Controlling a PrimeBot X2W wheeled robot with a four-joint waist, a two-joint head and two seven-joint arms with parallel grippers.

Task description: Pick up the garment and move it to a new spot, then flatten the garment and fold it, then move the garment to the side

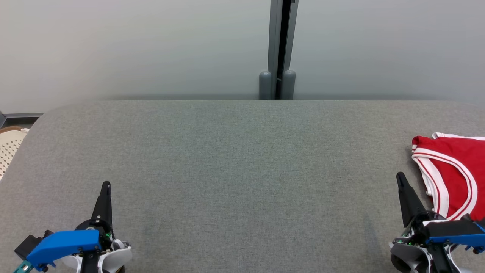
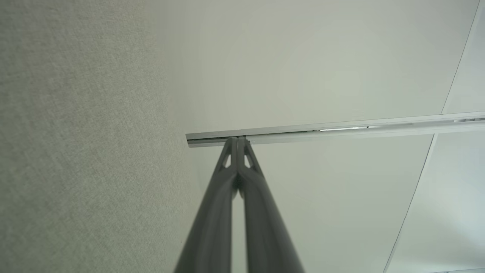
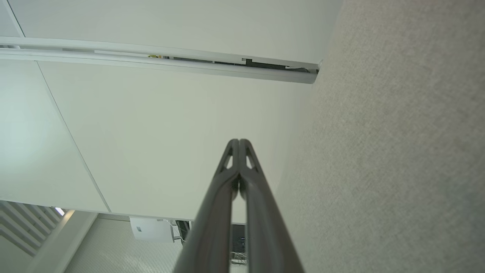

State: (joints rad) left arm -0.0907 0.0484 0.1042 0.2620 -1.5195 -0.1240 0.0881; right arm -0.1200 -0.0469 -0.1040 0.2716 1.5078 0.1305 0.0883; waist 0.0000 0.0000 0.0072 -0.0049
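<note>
The garment (image 1: 456, 172) is red with white stripes along its edges and lies folded at the right edge of the grey cloth table (image 1: 242, 170). My right gripper (image 1: 400, 178) stands just left of it, apart from it, shut and empty. In the right wrist view its fingertips (image 3: 238, 143) meet with nothing between them. At the lower left my left gripper (image 1: 106, 184) is shut and empty as well, far from the garment. Its fingertips (image 2: 237, 140) touch each other in the left wrist view.
A pale partition wall (image 1: 132, 45) with a grey post (image 1: 278, 49) stands behind the table. A cream perforated basket (image 1: 9, 146) sits past the table's left edge. The table's rounded far-left corner (image 1: 45, 115) is near it.
</note>
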